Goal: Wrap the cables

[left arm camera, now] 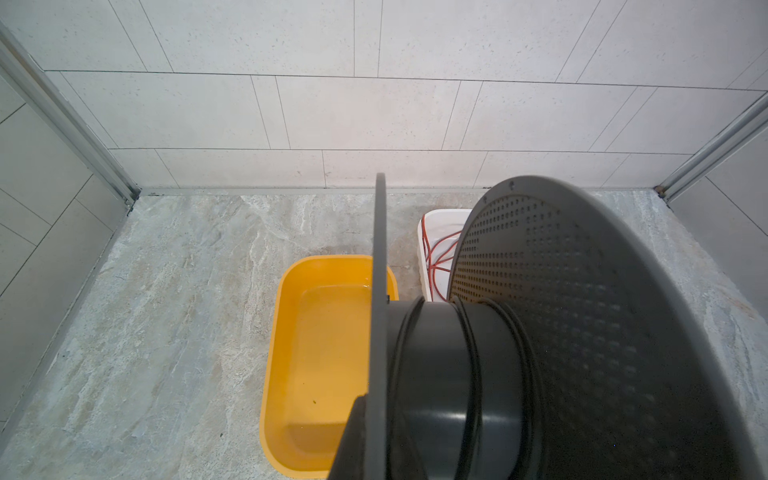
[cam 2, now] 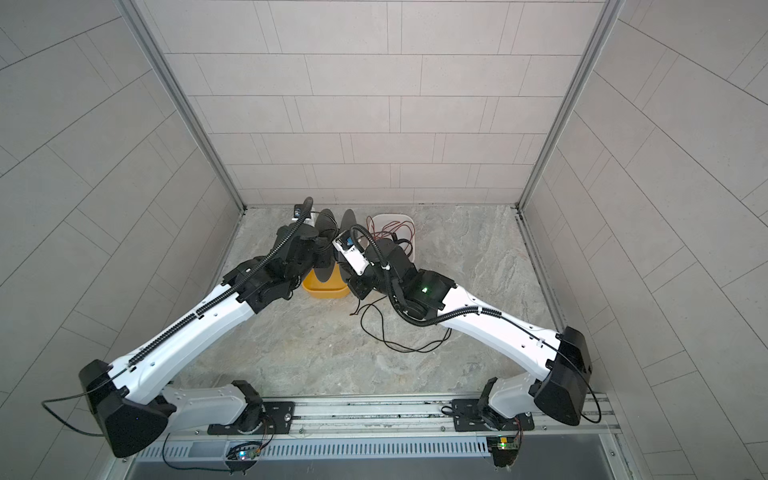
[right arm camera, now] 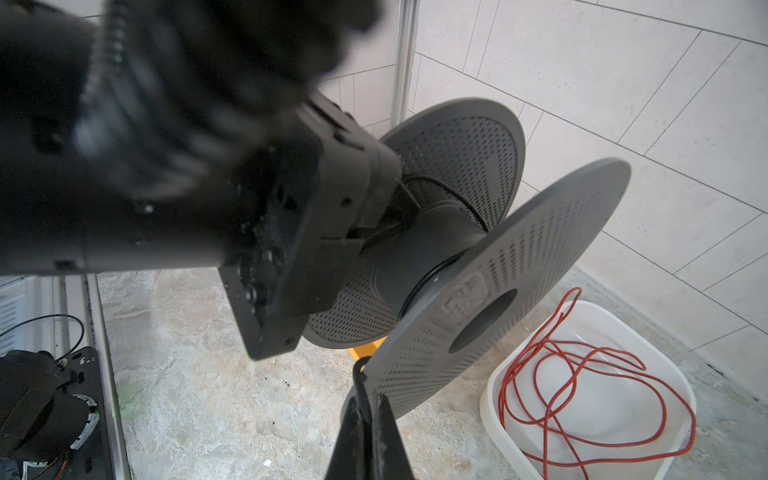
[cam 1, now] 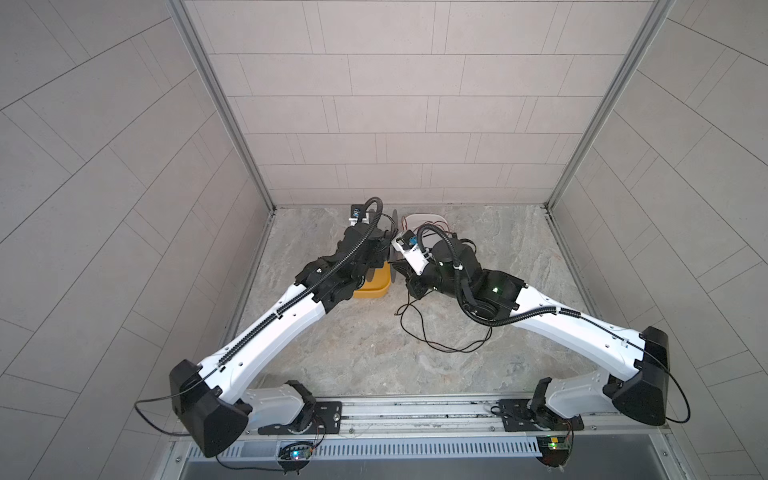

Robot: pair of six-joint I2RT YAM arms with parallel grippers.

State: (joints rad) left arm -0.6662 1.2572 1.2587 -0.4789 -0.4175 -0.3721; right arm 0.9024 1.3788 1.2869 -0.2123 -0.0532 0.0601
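As the two arms meet near the back wall, the left gripper (left arm camera: pixel 370 432) is clamped on one flange of the spool (right arm camera: pixel 511 266). It's holding that grey reel up off the table (cam 1: pixel 353 345), right above the yellow tray (left arm camera: pixel 286 282). One finger shows on the flange's outer face in the left wrist view; the other is hidden there. The spool sits with its axle roughly level, both perforated flanges standing on edge.

Over to the right gripper (right arm camera: pixel 369 409): fingers pinched tight together, and there's the cable (right arm camera: pixel 358 376) nipped between them, just below the rim of the other flange. From that pinch the thin black line runs up behind the flange toward the hub (left arm camera: pixel 440 374).

On the hub, the left wrist view shows only a few turns laid down. Some sit hard against each flange and one strand crosses the middle, with plenty of bare hub between.

The rest of the cable is down on the table. In both top views it sprawls in loose loops on the near side of the right gripper, partly under the right arm, clear of either tray.

Further back and to the right of the yellow tray stands the white tray (right arm camera: pixel 492 415), close to the back wall. The red wire (right arm camera: pixel 559 322) lies coiled loosely inside, one loop rising above its rim.
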